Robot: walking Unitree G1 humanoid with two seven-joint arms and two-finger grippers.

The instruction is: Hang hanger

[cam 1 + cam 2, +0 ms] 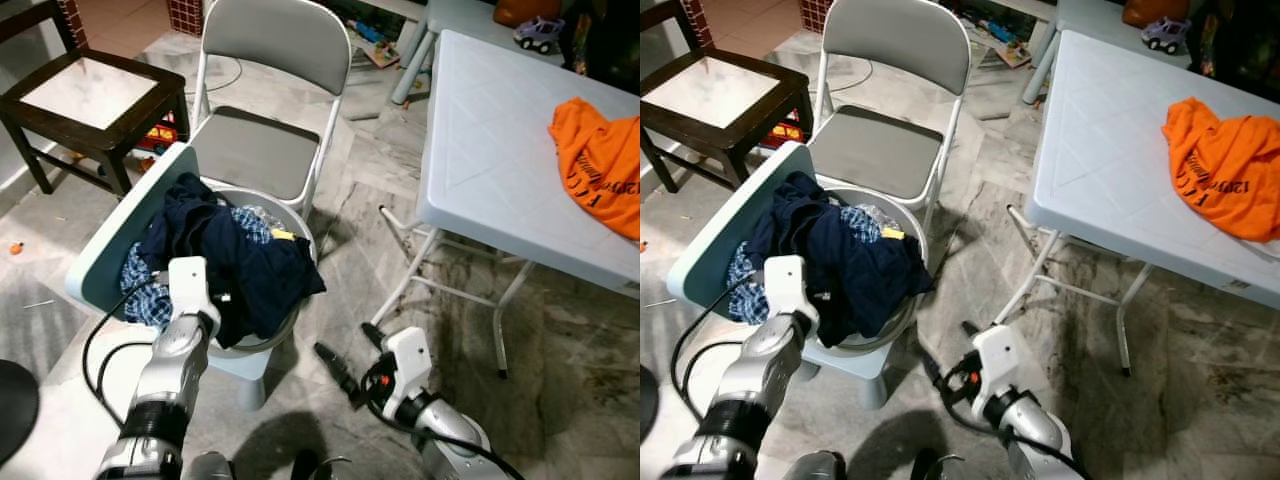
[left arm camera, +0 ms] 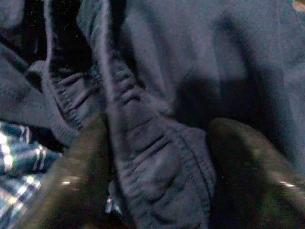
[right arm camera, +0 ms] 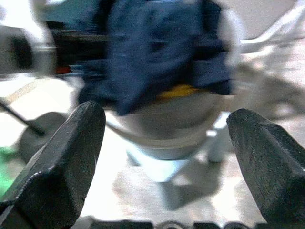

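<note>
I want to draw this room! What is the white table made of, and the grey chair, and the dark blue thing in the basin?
The white table looks like moulded plastic: matt, with pressed lines on top, on thin metal legs. The grey chair seems to have a painted metal tube frame and a smooth padded seat, perhaps vinyl. The dark blue garment is soft knit cloth, with gathered elastic stitching.

The two head cameras looked forward and down from above onto the floor, and both shared the same scene: the basket of clothes (image 1: 262,262), the grey folding chair (image 1: 262,100) and the white table (image 1: 1110,150). The left wrist camera was very near to the dark blue clothes (image 2: 190,71), along its own fingers (image 2: 71,191). The right wrist camera looked from low over the floor toward the same basket (image 3: 167,138), between its fingers (image 3: 62,162), with some blur.
</note>
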